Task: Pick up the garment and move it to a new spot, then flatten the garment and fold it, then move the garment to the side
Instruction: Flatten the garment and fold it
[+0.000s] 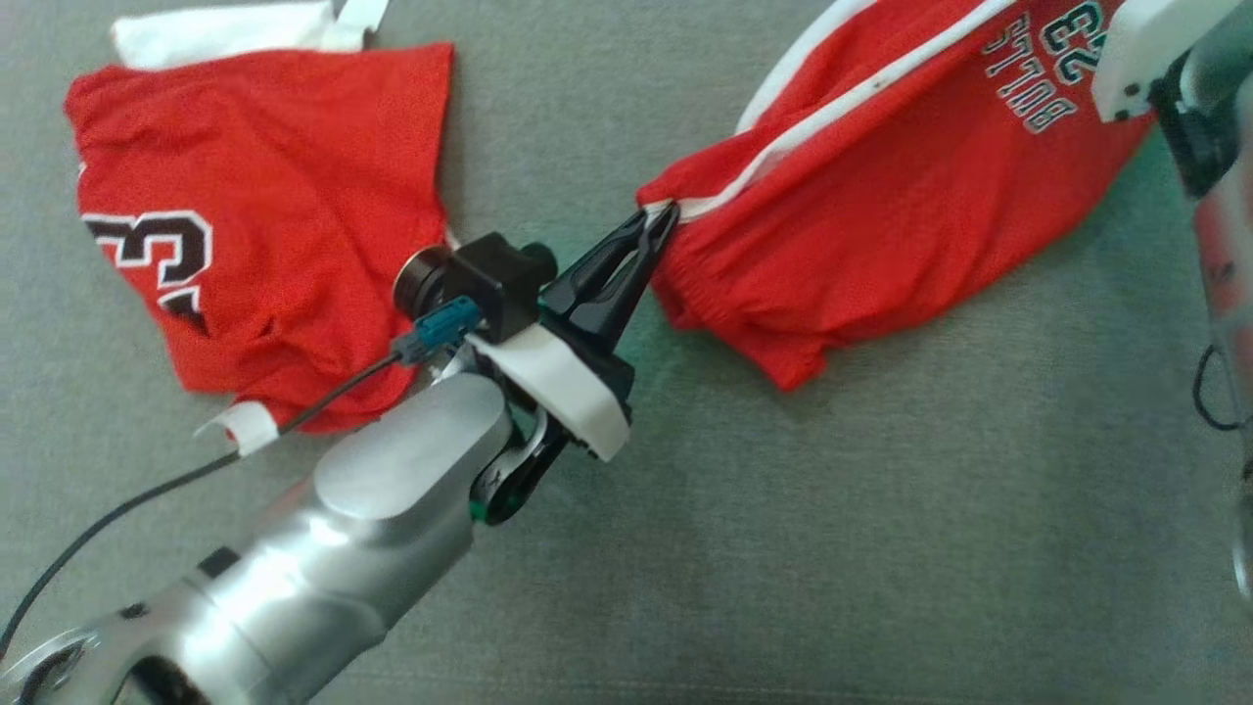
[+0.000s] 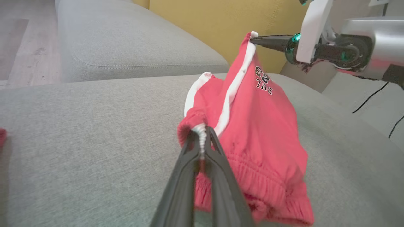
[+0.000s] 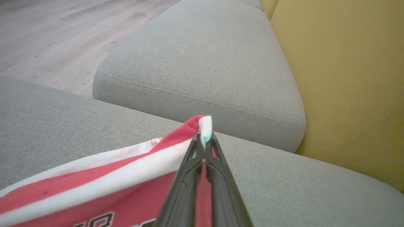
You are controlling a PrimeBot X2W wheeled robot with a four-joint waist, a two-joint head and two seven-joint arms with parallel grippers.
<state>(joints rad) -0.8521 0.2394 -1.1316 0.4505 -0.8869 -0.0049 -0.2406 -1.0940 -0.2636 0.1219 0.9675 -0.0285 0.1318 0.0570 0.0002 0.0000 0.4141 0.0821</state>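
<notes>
Nearest, the silver left arm (image 1: 323, 548) reaches up and rightward across the grey seat (image 1: 881, 548). The left gripper (image 1: 658, 227) has its fingers pinched together on the gathered waistband corner of the red shorts (image 1: 881, 215). The shorts stretch from that corner to the right gripper (image 3: 204, 138), which is clamped on a white-trimmed corner at the other end (held higher than the left one, by the left wrist view). Between the two grips the cloth sags, and its lower folds seem to touch the seat. A white stripe runs along it, with "23" and lettering near the right end. A red jersey (image 1: 274, 196) lies on the seat to the left, well apart from the shorts. Farther off are another grey cushion (image 3: 202, 63), a yellow backrest (image 3: 347, 78) and wood floor (image 3: 63, 31).
</notes>
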